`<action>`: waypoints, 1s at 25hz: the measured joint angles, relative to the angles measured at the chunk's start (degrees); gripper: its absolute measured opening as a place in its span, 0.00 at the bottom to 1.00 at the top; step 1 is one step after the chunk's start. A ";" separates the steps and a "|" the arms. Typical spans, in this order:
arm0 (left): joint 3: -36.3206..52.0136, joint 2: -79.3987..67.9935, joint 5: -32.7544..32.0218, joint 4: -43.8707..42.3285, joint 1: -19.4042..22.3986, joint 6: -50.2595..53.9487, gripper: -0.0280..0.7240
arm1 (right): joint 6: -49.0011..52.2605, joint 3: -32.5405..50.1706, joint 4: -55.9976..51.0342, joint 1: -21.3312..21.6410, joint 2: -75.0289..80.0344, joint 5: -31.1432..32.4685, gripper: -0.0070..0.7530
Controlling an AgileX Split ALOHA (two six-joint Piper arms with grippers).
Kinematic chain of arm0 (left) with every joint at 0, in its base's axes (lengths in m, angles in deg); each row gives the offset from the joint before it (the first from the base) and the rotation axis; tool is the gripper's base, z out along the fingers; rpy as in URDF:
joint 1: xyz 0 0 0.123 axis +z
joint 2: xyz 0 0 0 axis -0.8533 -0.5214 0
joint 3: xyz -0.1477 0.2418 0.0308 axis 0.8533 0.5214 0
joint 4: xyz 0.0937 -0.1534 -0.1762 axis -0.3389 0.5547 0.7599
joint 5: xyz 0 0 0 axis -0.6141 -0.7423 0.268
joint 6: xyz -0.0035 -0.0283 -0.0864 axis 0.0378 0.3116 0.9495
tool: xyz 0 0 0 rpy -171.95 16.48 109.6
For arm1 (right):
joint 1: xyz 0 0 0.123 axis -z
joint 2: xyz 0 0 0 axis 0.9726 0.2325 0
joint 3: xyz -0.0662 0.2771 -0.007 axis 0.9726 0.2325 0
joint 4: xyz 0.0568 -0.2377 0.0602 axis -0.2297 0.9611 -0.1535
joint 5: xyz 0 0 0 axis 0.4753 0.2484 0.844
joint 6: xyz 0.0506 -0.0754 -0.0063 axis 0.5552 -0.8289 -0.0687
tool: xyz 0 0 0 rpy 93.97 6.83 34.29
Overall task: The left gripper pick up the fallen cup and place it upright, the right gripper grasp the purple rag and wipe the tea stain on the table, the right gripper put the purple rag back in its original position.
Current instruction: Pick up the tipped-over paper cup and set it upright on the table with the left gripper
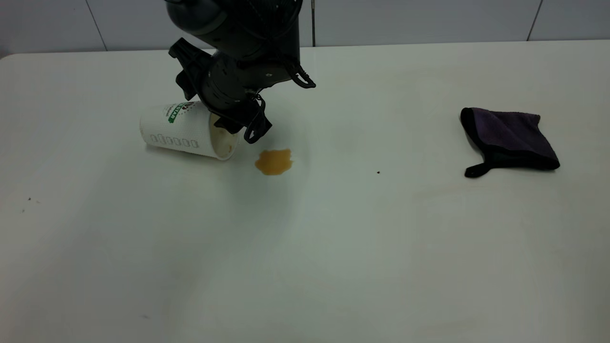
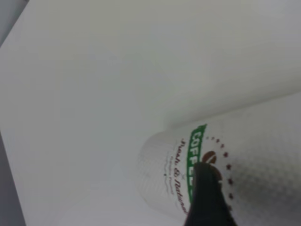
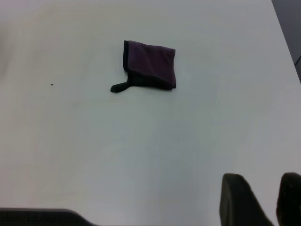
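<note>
Exterior view shows the left gripper (image 1: 238,126) down at the mouth of the fallen cup (image 1: 183,131), one finger over the rim; its fingers are not yet closed on the wall. The cup lies on its side on the table (image 1: 305,247), mouth facing the tea stain (image 1: 274,162), which sits just beside the rim. The purple rag (image 1: 510,140) lies flat well apart on the right side. The right gripper (image 3: 258,200) hovers away from the rag with its fingers apart, holding nothing.
</note>
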 joint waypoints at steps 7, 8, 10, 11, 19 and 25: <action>-0.07 -0.20 -3.00 -1.94 1.42 -1.23 0.17 | 0.00 0.00 0.00 0.00 0.00 0.00 0.32; -0.14 0.18 -4.30 -2.28 1.55 -2.47 0.09 | 0.00 0.00 0.00 0.00 0.00 0.00 0.32; -0.16 1.87 -5.79 -1.93 1.61 -5.02 0.02 | 0.00 0.00 0.00 0.00 0.00 0.00 0.32; -0.16 3.04 -5.92 -1.25 1.61 -6.43 0.01 | 0.00 0.00 0.00 0.00 0.00 0.00 0.32; -0.28 18.48 -6.28 8.41 4.25 -19.96 0.01 | 0.00 0.00 0.00 0.00 0.00 0.00 0.32; -0.28 23.86 -4.84 31.00 12.78 -36.70 0.01 | 0.00 0.00 0.00 0.00 0.00 0.00 0.32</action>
